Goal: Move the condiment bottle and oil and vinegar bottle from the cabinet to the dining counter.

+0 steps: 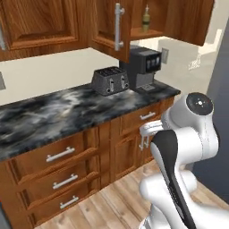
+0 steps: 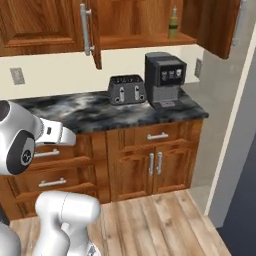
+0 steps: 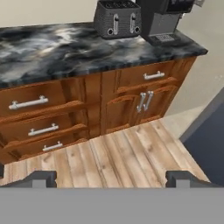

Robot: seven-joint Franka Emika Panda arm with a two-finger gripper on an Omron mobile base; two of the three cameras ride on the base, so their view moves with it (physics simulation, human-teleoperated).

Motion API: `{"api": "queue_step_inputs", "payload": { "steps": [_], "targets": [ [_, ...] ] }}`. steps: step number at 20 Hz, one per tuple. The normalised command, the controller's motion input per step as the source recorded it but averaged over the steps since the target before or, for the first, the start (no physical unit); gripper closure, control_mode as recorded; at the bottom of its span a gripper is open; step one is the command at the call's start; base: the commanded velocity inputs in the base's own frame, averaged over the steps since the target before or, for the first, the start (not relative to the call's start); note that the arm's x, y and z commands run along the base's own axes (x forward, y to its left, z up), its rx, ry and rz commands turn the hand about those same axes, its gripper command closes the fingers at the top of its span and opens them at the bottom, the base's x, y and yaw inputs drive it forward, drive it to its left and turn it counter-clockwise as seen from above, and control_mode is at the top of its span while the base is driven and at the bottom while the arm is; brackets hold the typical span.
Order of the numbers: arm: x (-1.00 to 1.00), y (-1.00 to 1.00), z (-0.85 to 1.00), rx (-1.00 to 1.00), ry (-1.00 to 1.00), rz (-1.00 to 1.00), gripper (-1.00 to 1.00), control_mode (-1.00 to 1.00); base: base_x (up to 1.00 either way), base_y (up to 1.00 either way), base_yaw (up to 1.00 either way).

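Observation:
The oil and vinegar bottle [image 1: 146, 19] [image 2: 173, 23], slim and olive-yellow, stands upright on the shelf of the open wall cabinet [image 1: 107, 20] [image 2: 135, 22]. Both cabinet doors are swung wide. The condiment bottle is hidden or out of view, and the dining counter is out of view. My gripper [image 3: 111, 179] is open, its two dark fingertips [image 3: 39, 178] far apart with nothing between them. It hangs low, well back from the cabinet, and looks at the lower drawers and the wood floor. My arm is folded close to the base.
A dark toaster [image 1: 110, 80] [image 2: 127, 89] [image 3: 117, 18] and a black coffee machine [image 1: 144, 67] [image 2: 164, 79] stand on the marble kitchen top [image 1: 53, 112] [image 2: 90, 112] below the cabinet. Low drawer cabinets [image 3: 43, 118] sit under it. A dark grey wall [image 2: 240, 165] rises at the right.

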Motion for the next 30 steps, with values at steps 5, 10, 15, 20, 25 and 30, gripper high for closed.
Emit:
{"api": "queue_step_inputs", "payload": {
  "steps": [5,10,15,20,25,30],
  "targets": [
    [0.0,0.0,0.0,0.0,0.0,0.0,-1.0,1.0,0.38,-0.99,0.15],
    [0.0,0.0,0.0,0.0,0.0,0.0,-1.0,1.0,0.59,-0.9,0.19],
    [0.0,0.0,0.0,0.0,0.0,0.0,-1.0,1.0,0.85,-0.61,0.23],
    [0.0,0.0,0.0,0.0,0.0,0.0,-1.0,1.0,1.0,-0.25,0.32],
    [0.0,0.0,0.0,0.0,0.0,0.0,-1.0,1.0,1.0,-0.21,0.38],
    [0.0,0.0,0.0,0.0,0.0,0.0,-1.0,1.0,1.0,-0.22,0.39]
  ]
}}
